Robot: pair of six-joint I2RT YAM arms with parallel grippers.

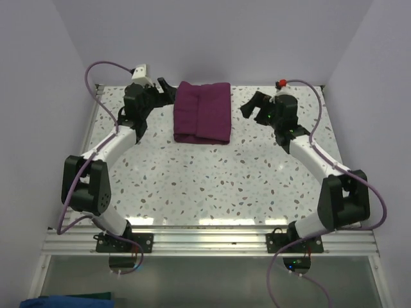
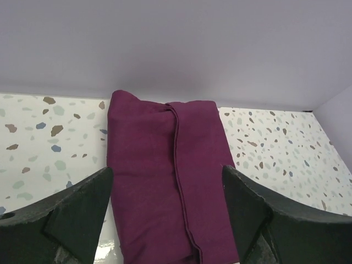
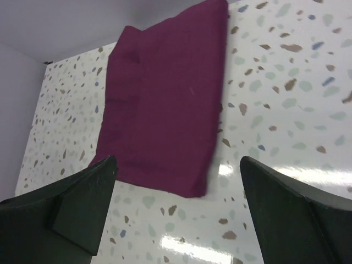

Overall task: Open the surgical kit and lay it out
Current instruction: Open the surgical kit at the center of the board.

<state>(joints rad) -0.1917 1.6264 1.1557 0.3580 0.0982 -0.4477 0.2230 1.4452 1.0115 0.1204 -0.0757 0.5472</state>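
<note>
Item: folded cloth wrap (image 1: 202, 112), soft, likely limp.
Hold: probably its top flap edge (image 2: 179, 165).
Left gripper (image 1: 166, 88): beside wrap, spread, empty.
Right gripper (image 1: 249, 104): beside wrap, spread, empty.

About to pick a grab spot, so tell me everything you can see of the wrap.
The wrap is a dark purple cloth, folded shut into a thick rectangle. One hemmed flap edge runs down its length, overlapping the layer beneath. It lies flat on the speckled table, far middle, near the back wall. Nothing inside it shows. The open left gripper and right gripper flank it; neither appears to touch it.
</note>
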